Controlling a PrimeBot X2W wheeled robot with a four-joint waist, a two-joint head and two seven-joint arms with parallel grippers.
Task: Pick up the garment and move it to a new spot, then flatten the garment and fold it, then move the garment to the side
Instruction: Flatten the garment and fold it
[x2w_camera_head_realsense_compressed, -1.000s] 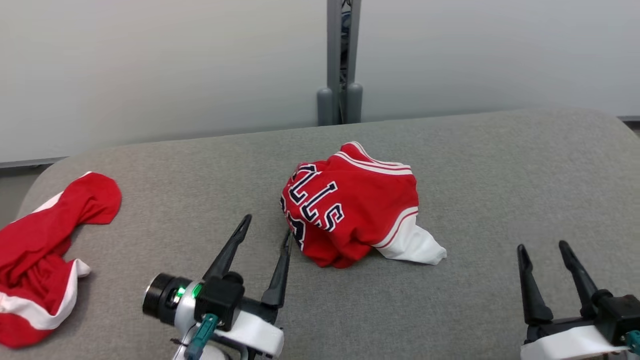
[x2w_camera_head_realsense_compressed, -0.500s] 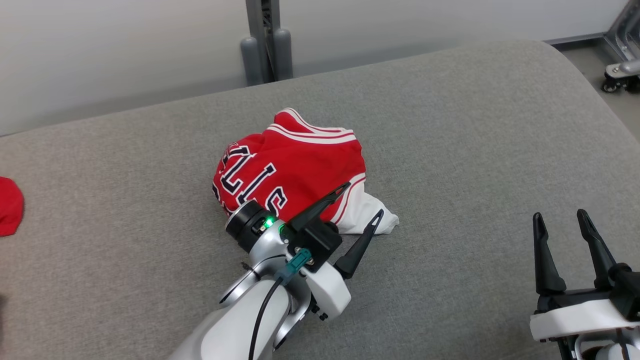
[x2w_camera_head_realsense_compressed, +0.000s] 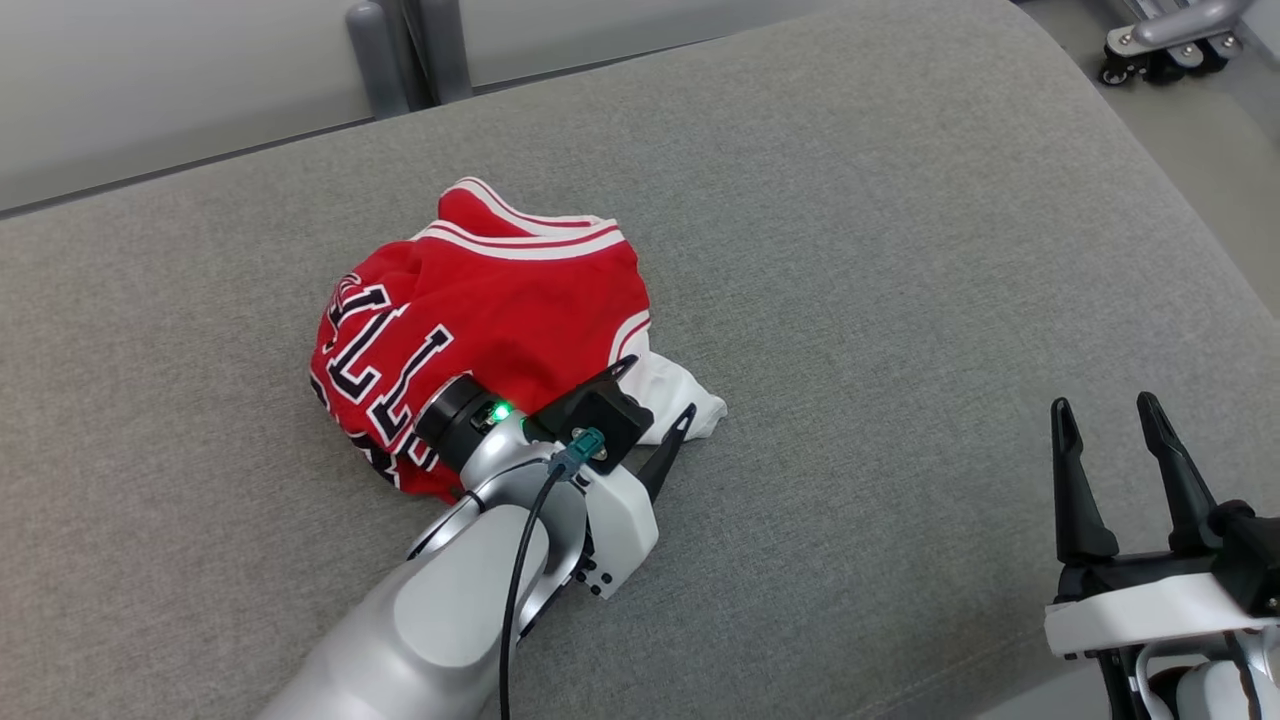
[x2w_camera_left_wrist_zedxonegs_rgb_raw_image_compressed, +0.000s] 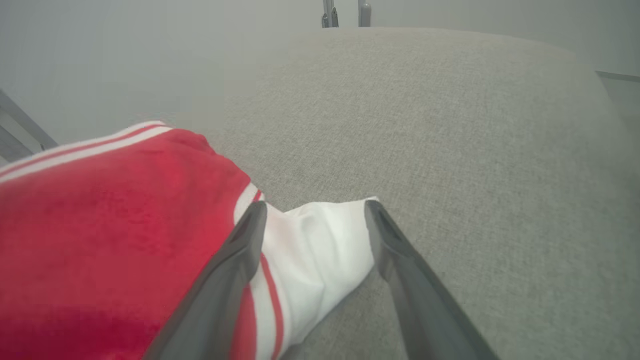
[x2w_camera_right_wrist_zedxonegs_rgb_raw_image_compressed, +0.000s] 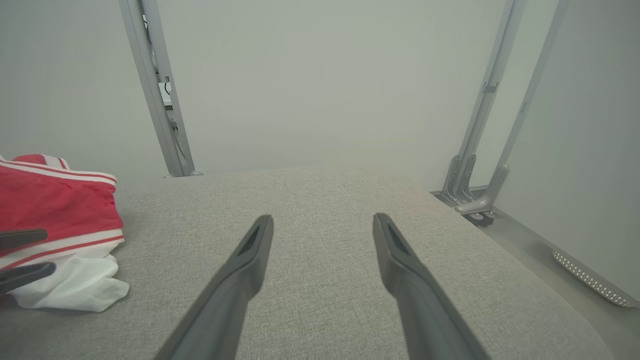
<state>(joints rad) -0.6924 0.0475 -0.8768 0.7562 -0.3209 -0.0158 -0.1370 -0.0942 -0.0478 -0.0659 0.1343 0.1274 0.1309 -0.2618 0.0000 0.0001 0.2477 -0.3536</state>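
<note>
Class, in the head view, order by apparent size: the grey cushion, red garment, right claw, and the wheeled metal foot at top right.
1. grey cushion
2. red garment
3. right claw, enlarged by nearness to the camera
4. wheeled metal foot, small partly because far off

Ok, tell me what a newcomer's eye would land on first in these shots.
A crumpled red jersey with dark lettering and white trim lies in the middle of the grey fabric surface. The left end effector is at the jersey's near edge, open, with one finger on either side of its white flap. The right end effector hangs open at the lower right, well apart from the cloth.
</note>
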